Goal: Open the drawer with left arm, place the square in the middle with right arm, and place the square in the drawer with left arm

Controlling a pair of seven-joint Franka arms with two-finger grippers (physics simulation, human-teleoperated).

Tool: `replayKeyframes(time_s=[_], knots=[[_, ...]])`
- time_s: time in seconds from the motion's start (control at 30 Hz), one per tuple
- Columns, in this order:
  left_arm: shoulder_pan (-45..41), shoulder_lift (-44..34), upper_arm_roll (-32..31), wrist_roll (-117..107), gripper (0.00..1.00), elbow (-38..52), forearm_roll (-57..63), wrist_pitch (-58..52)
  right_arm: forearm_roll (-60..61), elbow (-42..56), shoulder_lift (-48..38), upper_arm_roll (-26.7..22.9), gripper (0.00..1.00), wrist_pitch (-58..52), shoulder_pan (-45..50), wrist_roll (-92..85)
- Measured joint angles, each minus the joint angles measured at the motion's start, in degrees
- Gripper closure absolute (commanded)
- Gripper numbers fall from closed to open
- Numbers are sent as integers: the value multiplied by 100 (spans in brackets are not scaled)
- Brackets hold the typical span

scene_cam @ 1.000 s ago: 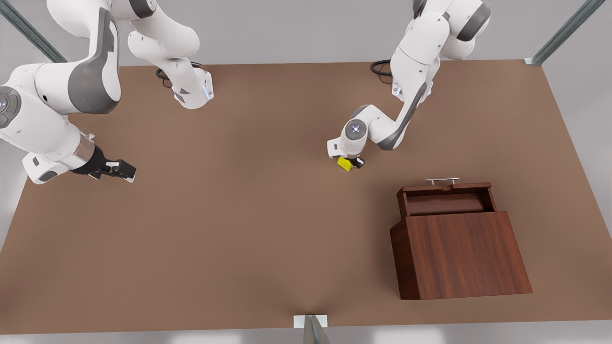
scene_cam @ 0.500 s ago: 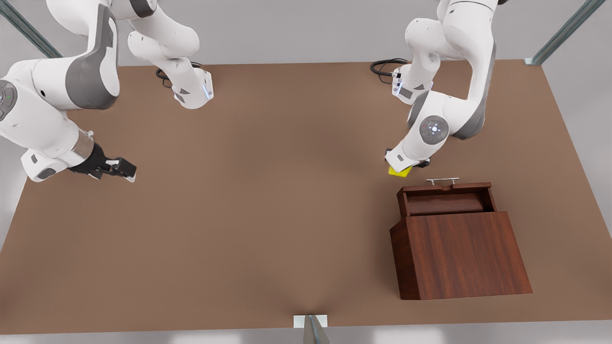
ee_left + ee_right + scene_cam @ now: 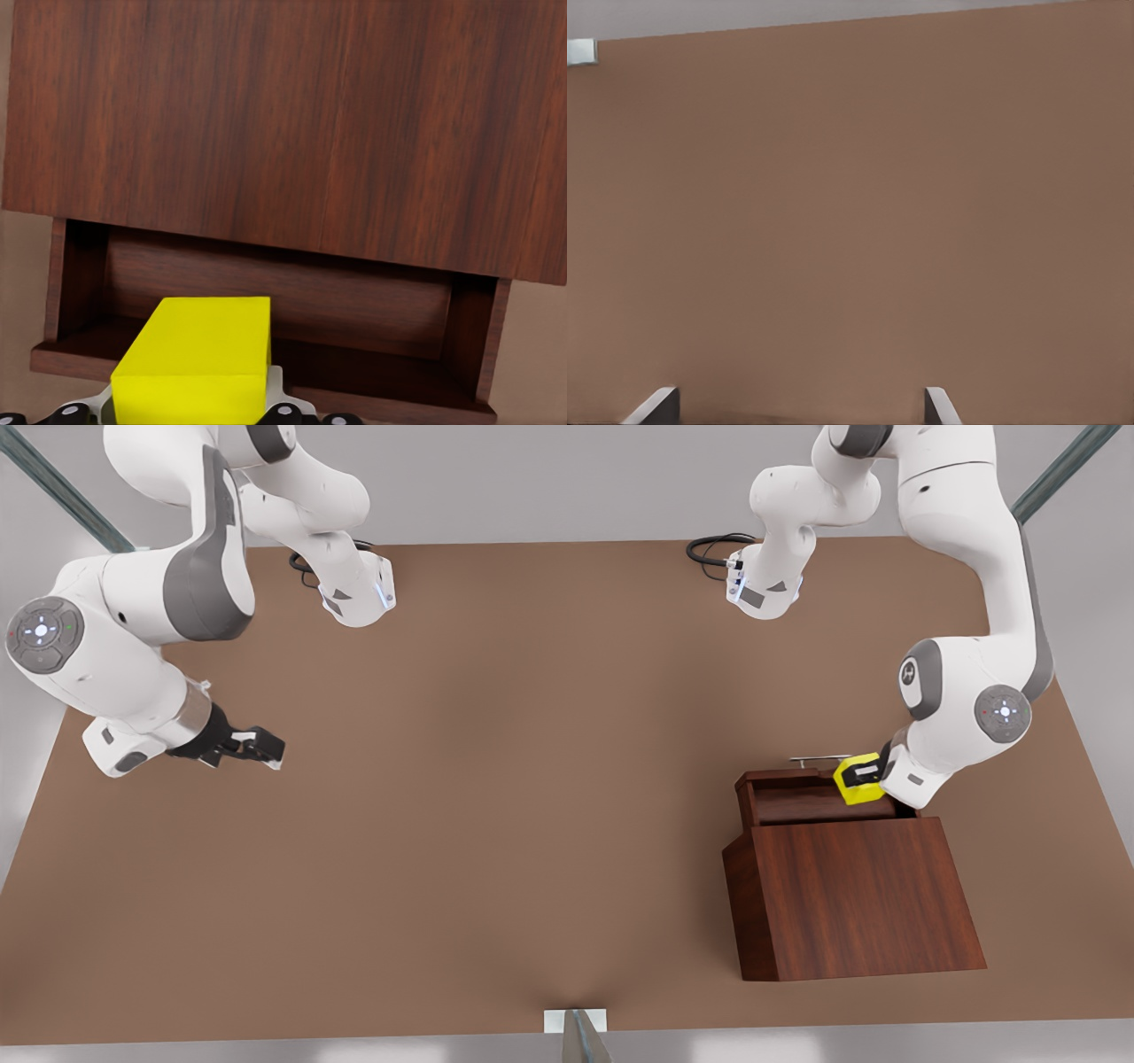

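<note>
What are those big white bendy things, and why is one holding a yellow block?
They are two robot arms standing on a brown table. One picture looks down on the whole table. The other two come from small cameras on each arm's wrist.

The left gripper, on the front view's right, is shut on the yellow cube and holds it above the open drawer of a dark wooden cabinet. Its wrist camera sees the cube close up, with the drawer beyond.

The right gripper waits on the other side, open and holding nothing. Its wrist camera sees its two fingertips and bare table.
</note>
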Motion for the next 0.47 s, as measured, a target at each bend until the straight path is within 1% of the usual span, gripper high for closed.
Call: replayKeyframes(time_s=[0.2, 0.27, 0.3, 0.37, 0.4, 0.47], knots=[[1, 18, 0, 9, 0, 9, 12, 0, -26, 0, 118, -9, 0, 3, 8, 33], [-7, -85, -7, 7, 0, 227, 10, -216, -34, 0, 115, -9, 0, 3, 8, 37], [-50, -298, -45, 17, 0, 330, 15, -477, -42, 0, 116, -9, 0, -1, 9, 34], [-491, -393, -53, 92, 0, 1387, 43, -1963, -197, 0, 115, -9, 0, 0, 7, 50], [-501, -332, -67, 118, 0, 1840, 52, -2375, -218, 0, 115, -9, 0, -4, 10, 58], [-390, -292, -131, 106, 0, 1981, 77, -2620, -219, 0, 115, 0, 0, -5, 21, 60]])
